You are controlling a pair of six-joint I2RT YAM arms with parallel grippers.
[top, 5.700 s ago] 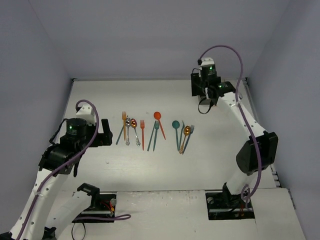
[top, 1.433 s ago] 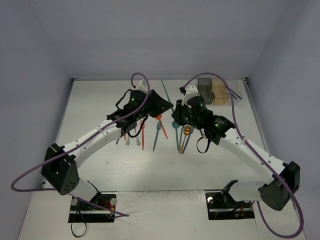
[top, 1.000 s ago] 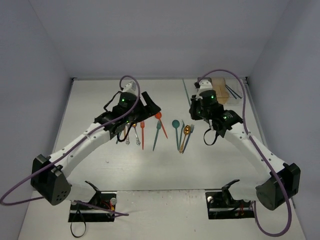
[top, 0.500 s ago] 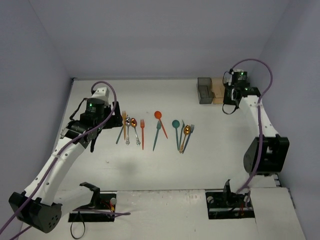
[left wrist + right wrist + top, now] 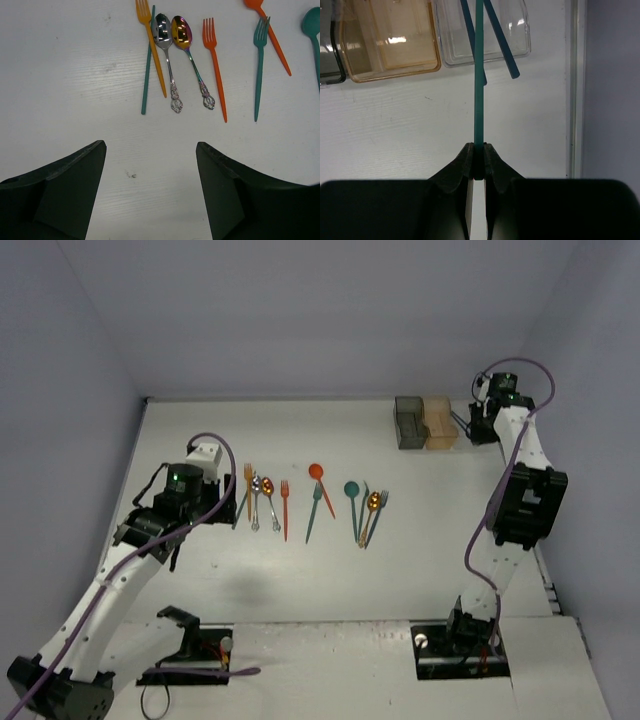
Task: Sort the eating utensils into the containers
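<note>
The right arm is stretched to the far right corner, and the right gripper (image 5: 479, 167) pinches a teal chopstick (image 5: 479, 100) that points across the clear bin (image 5: 522, 45). The left arm is bent, with the left gripper (image 5: 150, 150) spread wide near the utensils (image 5: 310, 498) on the worktop (image 5: 200, 430). The right wrist view shows 2 blue chopsticks (image 5: 502, 47) in that bin.

Two slim robot arms, the left arm (image 5: 105, 585) and the right arm (image 5: 521, 440), are built from white tube-like links joined by chunky black joint housings. Each carries a small green light (image 5: 172, 478) near the wrist. A purple cable (image 5: 515, 362) loops loosely along each arm down to a black base plate (image 5: 190, 646) with exposed wiring, and the fingers (image 5: 65, 187) are matte black wedge-shaped blocks.
</note>
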